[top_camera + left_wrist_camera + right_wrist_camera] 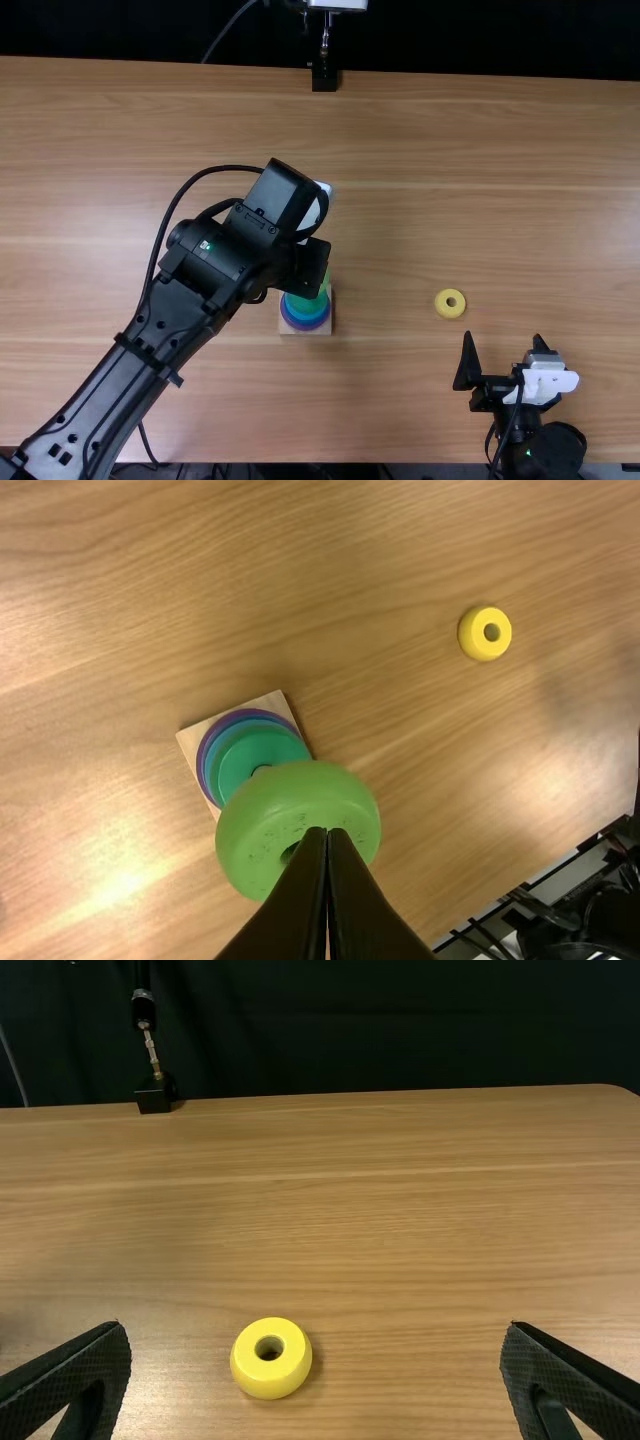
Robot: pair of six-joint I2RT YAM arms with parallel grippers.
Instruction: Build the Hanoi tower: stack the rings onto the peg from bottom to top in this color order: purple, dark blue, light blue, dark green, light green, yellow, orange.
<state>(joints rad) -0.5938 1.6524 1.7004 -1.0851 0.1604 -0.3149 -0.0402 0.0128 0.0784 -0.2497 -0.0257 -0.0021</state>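
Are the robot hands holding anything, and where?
Nothing, it seems: the left jaws look shut over the light green ring, and the right jaws are open, empty.

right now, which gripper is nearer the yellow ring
Right. The right gripper is close by the yellow ring; the left gripper is farther left, at the stacked rings.

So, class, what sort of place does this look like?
Probably a robotics lab or test station: a jointed black robot arm over a light brown wooden table, a square wooden base with stacked coloured rings, and a dark cloth backdrop.
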